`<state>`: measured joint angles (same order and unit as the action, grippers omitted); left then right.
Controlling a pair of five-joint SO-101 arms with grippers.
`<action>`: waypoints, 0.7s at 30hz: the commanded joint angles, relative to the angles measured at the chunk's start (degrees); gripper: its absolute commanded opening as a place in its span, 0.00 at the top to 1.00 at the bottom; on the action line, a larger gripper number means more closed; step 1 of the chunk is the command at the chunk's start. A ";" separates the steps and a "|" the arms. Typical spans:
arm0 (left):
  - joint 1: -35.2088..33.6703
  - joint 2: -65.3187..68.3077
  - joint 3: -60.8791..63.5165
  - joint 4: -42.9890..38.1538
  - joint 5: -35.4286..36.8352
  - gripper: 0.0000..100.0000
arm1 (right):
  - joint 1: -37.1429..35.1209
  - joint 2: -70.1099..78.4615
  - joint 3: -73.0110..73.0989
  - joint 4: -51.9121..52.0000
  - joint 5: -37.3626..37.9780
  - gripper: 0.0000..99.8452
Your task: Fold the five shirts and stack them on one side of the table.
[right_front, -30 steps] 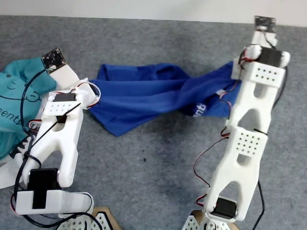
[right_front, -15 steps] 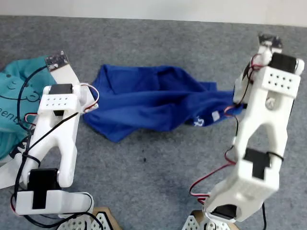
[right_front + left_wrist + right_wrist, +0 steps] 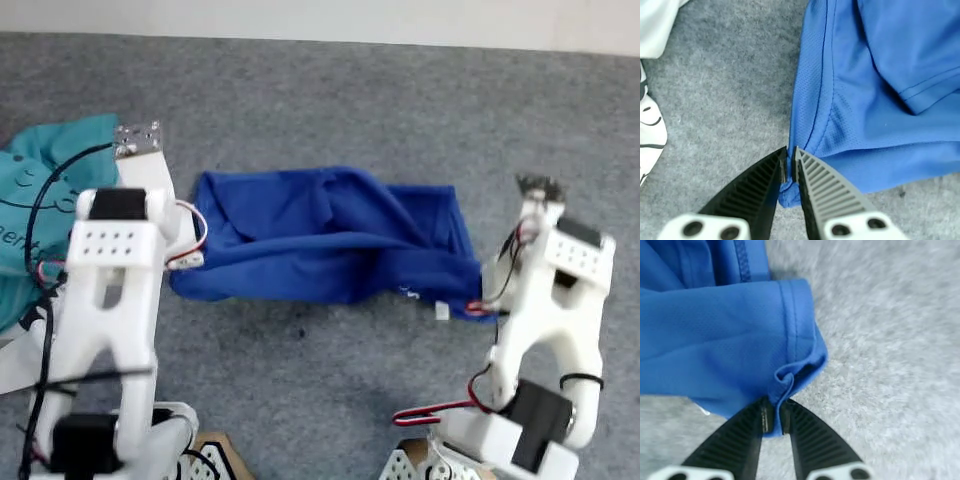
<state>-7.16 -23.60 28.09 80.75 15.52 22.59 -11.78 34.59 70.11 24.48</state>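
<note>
Progress looked early: blue shirt point(image 3: 320, 235) lay stretched across the grey counter point(image 3: 330, 100), unfolded, left hand point(image 3: 789, 155) pinching one near corner, right hand point(image 3: 772, 415) pinching the other. Teal shirt point(image 3: 40, 210) (crumpled, unfolded) sat beside the left arm. Folding and stacking all seemed left to do.

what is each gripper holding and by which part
Both hold the blue shirt. The left gripper pinches the hem at the corner on its side; the right gripper pinches a bunched bit of hem at the opposite corner.
</note>
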 commanded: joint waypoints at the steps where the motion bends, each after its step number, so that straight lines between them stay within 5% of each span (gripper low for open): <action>1: -0.04 -5.58 0.75 0.53 -1.67 0.99 | 2.33 -5.14 8.40 -9.63 4.75 0.94; 8: -3.65 -2.42 -7.78 4.66 -8.09 0.99 | 3.30 -10.07 9.19 -12.97 5.01 0.77; 14: -1.27 8.40 -14.20 10.64 -11.96 0.99 | 0.48 -17.63 9.45 -4.44 4.92 0.77; 21: -1.63 19.65 -21.05 11.25 -13.36 0.99 | -2.33 -31.08 18.77 1.71 4.92 0.92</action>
<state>-9.36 -6.20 11.47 91.12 2.59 21.89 -36.40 50.86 69.49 28.70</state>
